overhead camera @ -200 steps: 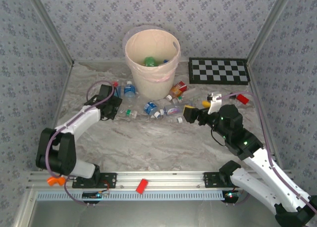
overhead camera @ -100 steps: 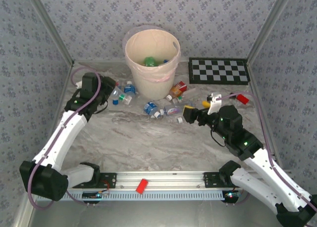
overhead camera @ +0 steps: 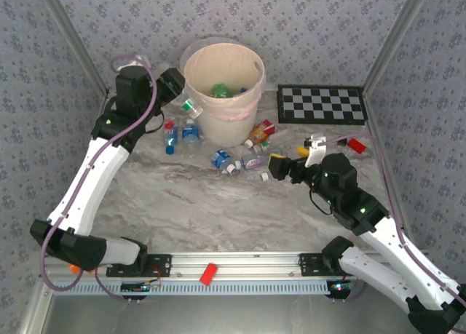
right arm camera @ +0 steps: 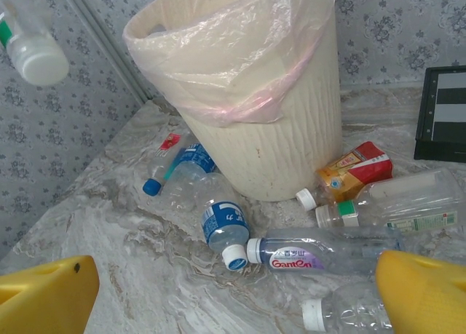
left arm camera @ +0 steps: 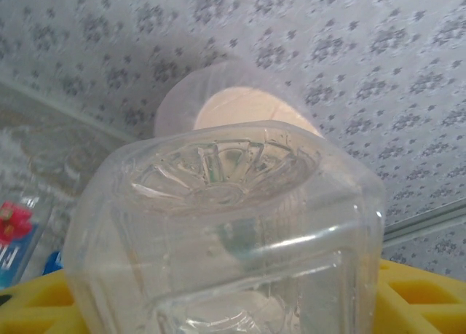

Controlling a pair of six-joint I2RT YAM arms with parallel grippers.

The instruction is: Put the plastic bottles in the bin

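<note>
Top camera high over the near edge, 2 wrist cameras close, bin (overhead camera: 218, 123) common to all 3.

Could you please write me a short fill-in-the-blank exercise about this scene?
The clear plastic bottle in the left hand has a ____ cap. The jaws of the right hand stand ____. The black-and-white checkerboard lies on the ____ arm's side of the large round peach-cream plastic bin.
Missing words: white; open; right.

We note the bin (overhead camera: 218, 123) at the table's (overhead camera: 218, 203) back, bottles (overhead camera: 220, 158) lying before it, one bottle (overhead camera: 220, 91) inside it, another bottle (overhead camera: 191, 106) raised left of its rim, a checkerboard (overhead camera: 322, 105) to its right.
</note>
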